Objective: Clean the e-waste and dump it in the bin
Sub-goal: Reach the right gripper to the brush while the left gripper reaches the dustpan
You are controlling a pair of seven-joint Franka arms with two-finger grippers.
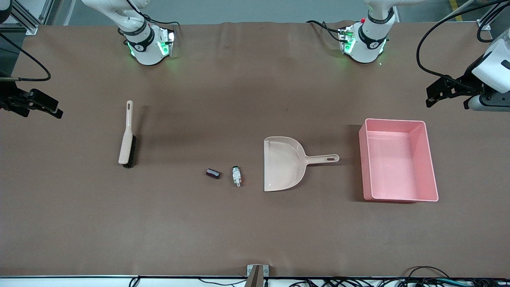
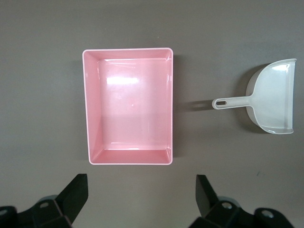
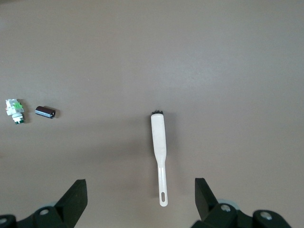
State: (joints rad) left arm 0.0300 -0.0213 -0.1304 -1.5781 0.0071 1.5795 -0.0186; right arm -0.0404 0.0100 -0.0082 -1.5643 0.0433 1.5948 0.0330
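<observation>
So both end effectors hang up in the air with fingers spread and nothing in them: the left end effector (image 2: 141, 202) over the tabletop (image 1: 255, 231) by the pink bin (image 1: 432, 167), the right end effector (image 3: 141, 202) above the brush (image 1: 128, 137). Dark block (image 1: 213, 173) and white connector (image 1: 237, 175) lie side by side, just off the dustpan (image 1: 283, 163) mouth; the bin sits past its handle.

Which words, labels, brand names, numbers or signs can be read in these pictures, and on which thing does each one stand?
No text can be read in any view.
Round mark on each robot base collar: too small to read.
Dark block and white connector piece: no legible print.
Pink bin, dustpan and brush: plain, no label seen.
</observation>
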